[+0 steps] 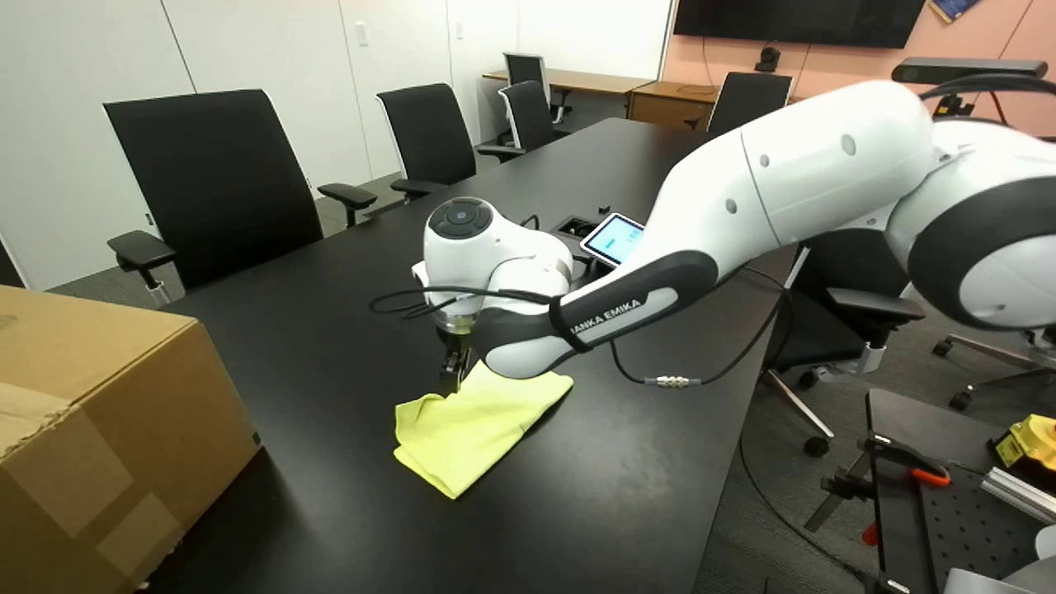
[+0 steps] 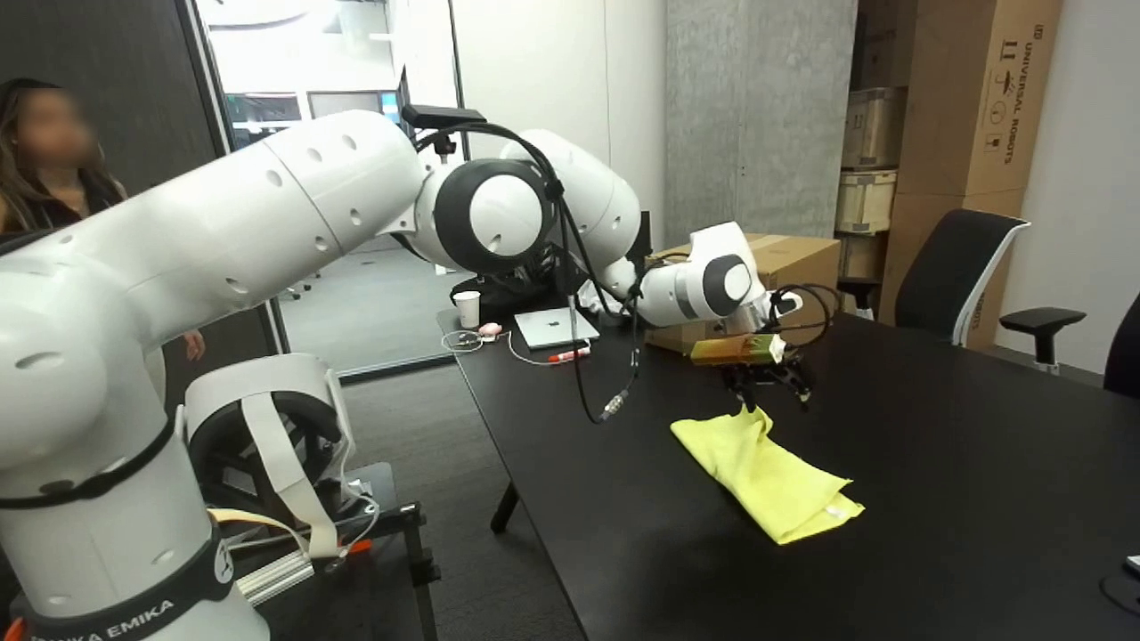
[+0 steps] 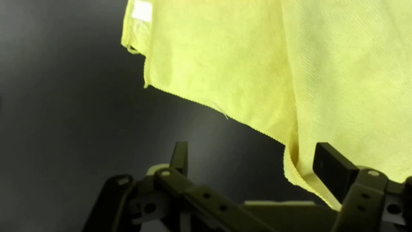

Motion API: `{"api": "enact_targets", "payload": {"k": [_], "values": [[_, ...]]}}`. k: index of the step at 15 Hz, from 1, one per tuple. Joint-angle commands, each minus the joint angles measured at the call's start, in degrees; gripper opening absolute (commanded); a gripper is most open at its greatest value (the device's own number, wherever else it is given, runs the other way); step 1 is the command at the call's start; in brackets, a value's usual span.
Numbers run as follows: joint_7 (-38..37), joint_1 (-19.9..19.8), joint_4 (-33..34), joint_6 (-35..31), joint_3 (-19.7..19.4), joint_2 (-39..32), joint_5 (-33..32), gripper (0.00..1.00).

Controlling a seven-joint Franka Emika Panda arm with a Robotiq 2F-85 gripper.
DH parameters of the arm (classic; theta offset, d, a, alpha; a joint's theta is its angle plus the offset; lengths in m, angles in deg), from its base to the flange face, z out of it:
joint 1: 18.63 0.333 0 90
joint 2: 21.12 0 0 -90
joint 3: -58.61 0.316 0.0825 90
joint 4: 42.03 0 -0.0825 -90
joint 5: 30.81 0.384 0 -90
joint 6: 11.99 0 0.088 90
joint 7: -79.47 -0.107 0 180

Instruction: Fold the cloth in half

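The yellow cloth lies on the black table in both exterior views (image 1: 483,433) (image 2: 770,476). It is doubled over itself, with uneven edges and a raised fold near the gripper. A white tag shows on one corner in the wrist view, where the cloth (image 3: 219,58) fills the upper right. My gripper (image 3: 252,154) is open, its fingers wide apart. Its right finger is over the cloth's edge and its left finger is over bare table. In an exterior view the gripper (image 2: 775,402) is just above the cloth's raised edge; whether a finger touches it I cannot tell.
A brown cardboard box (image 1: 132,437) stands on the table beside the cloth. A tablet (image 1: 615,239) lies behind the arm. A laptop (image 2: 557,328), a paper cup (image 2: 468,310) and a red marker (image 2: 570,354) are near the table's end. A cable hangs from the arm.
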Motion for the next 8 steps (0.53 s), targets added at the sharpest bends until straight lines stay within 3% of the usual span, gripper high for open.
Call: {"api": "enact_targets", "payload": {"k": [1, 8], "values": [[-2.4, -2.9, -13.9, 0.0, 2.0, 10.5, 3.3, 1.0], [-5.7, -7.5, -31.5, -1.7, 2.7, 23.3, 11.3, 1.0]]}}
